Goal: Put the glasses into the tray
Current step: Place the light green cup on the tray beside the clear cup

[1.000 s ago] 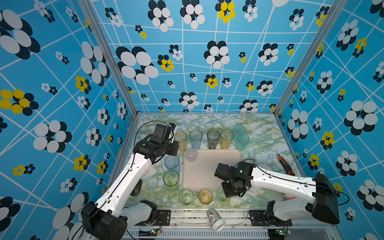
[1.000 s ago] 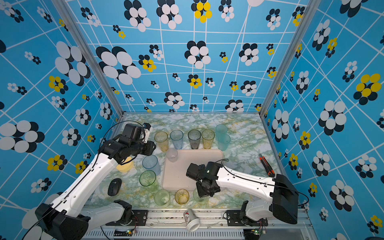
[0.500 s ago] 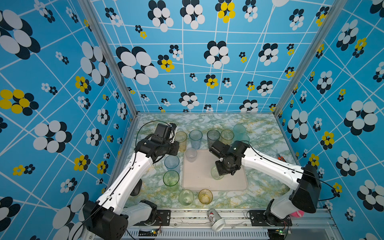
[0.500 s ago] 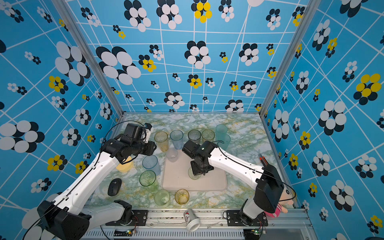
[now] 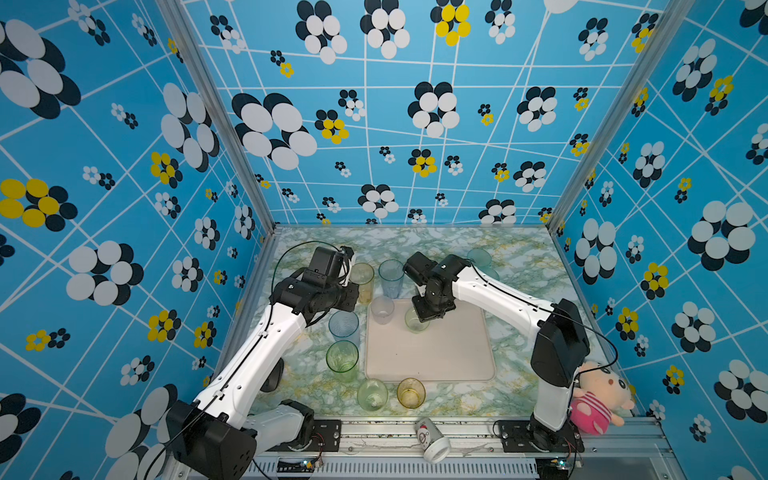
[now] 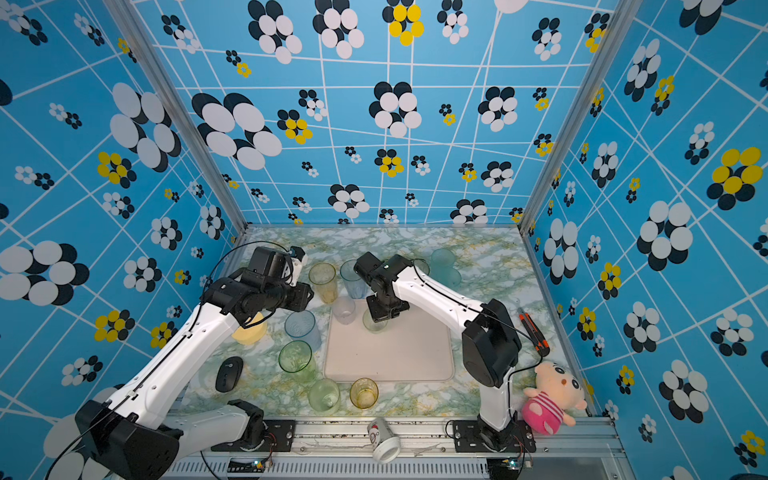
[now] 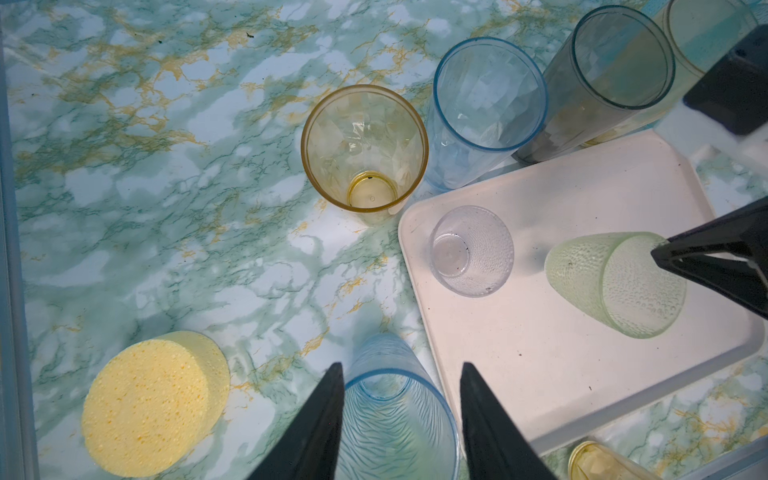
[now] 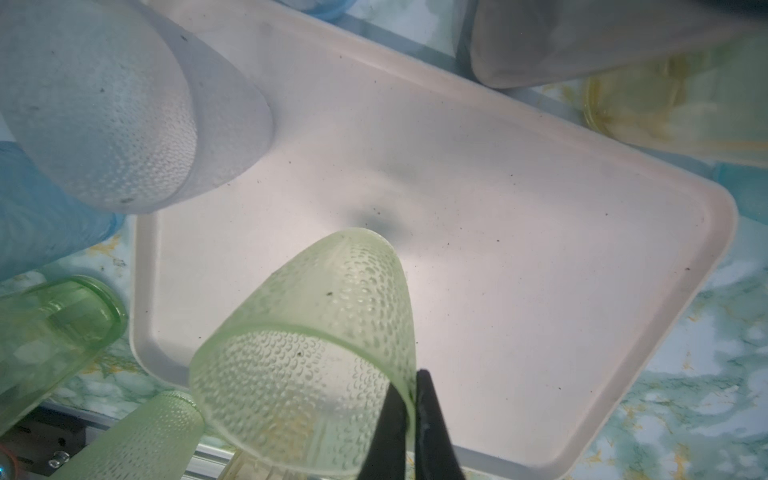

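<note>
My right gripper (image 8: pixel 409 376) is shut on the rim of a short, pale green dimpled glass (image 8: pixel 316 332), one finger inside and one outside. It holds the glass (image 5: pixel 415 322) tilted, low over the far part of the cream-pink tray (image 5: pixel 436 357). A small clear glass (image 5: pixel 382 309) stands in the tray's far left corner. My left gripper (image 7: pixel 402 365) is open, its fingers (image 7: pixel 328 399) empty and well above a ribbed blue glass (image 7: pixel 395 415) beside the tray's left edge. More glasses ring the tray: amber (image 5: pixel 362 278), blue (image 5: pixel 390 276), green (image 5: pixel 342 359), pale green (image 5: pixel 372 395), amber (image 5: pixel 410 392).
A yellow round sponge (image 6: pixel 249 330) and a black mouse (image 6: pixel 228 374) lie on the left of the marble table. A tipped paper cup (image 5: pixel 432 438) lies on the front rail. A plush doll (image 5: pixel 594 399) and an orange-black cutter (image 6: pixel 534 332) are at the right.
My right arm has carried the pale green glass from the table's front edge back over the far part of the tray. My left arm has hardly moved.
</note>
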